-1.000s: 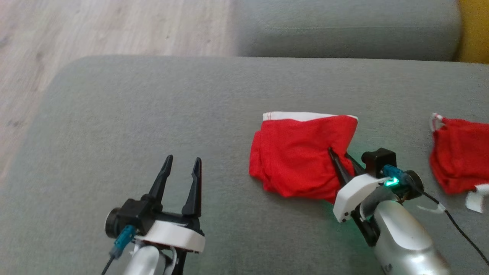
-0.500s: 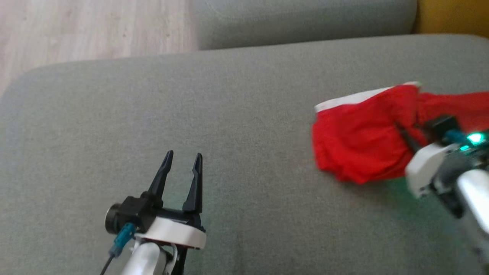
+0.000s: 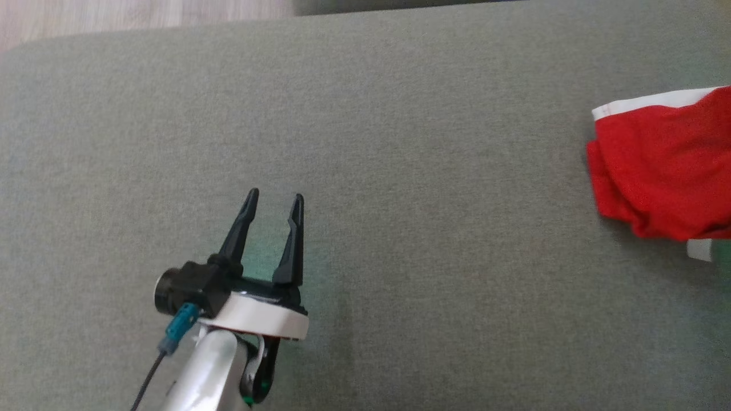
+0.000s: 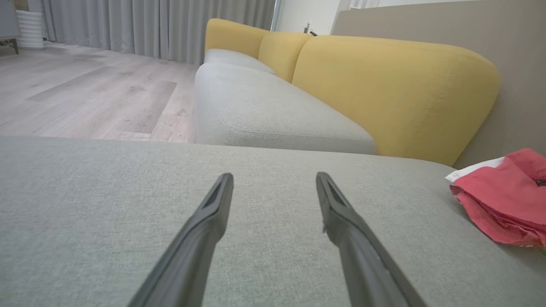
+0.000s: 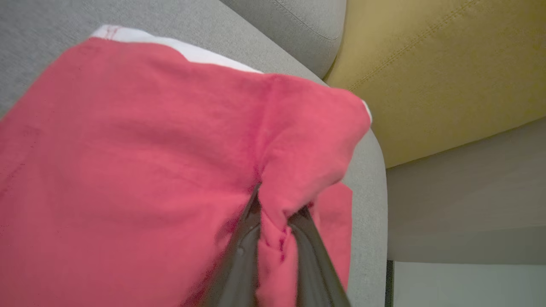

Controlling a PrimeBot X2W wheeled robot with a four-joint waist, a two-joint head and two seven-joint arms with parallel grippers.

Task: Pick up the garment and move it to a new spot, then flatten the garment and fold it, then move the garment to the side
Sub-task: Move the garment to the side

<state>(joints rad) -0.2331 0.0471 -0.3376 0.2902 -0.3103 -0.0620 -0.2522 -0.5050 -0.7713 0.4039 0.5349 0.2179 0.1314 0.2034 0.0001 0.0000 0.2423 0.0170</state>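
Since a second ago the folded red cloth garment with a white waistband (image 3: 662,171) has gone with the right hand away from the middle of the grey fabric sofa cushion (image 3: 400,171) toward its right edge. The head camera has swung too, so part of that shift in the head view is the camera's own. The left hand (image 3: 275,194) keeps its place over the near left part of the cushion.

The garment now lies by the cushion's right edge, well apart from the left hand. Its white waistband (image 3: 651,103) runs along its far side. From the left wrist the garment (image 4: 503,200) looks bunched, its lower folds resting on the cushion.

From the right wrist, the right hand (image 5: 279,204) is closed on the garment (image 5: 149,149) — its two dark fingers (image 5: 243,251) pinch a raised fold of red cloth between them. The far corner of the garment reaches almost to the cushion's edge, beside the yellow upholstered backrest (image 5: 448,64).

The left hand (image 4: 274,175) is open and holds nothing — its fingers stand wide apart and point across the bare cushion toward a second grey seat cushion (image 4: 264,111). Whether its fingertips touch the fabric cannot be told. Pale wooden floor (image 4: 85,94) lies beyond the cushion's far left corner.
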